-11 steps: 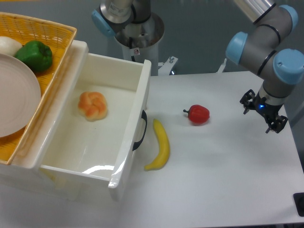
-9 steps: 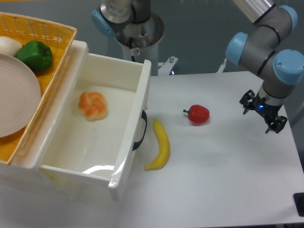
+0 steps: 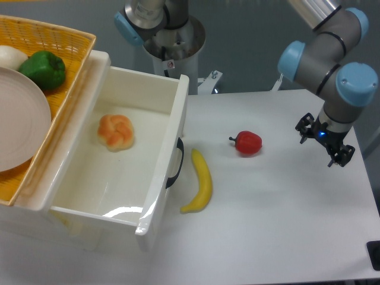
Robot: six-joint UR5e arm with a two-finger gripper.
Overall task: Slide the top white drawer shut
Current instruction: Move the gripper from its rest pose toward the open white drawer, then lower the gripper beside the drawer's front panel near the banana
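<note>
Top white drawer stands fully out; my gripper, fingers apart and empty, must press squarely on its black handle, skirting the banana.

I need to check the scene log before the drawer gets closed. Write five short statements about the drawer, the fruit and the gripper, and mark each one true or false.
1. The top white drawer stands pulled open. True.
2. A bread roll lies inside it. True.
3. The banana lies in the drawer. False: it lies on the table, beside the drawer's black handle.
4. The gripper holds the red pepper. False: it is well to the pepper's right, holding nothing.
5. A green pepper sits in the yellow basket. True.
</note>
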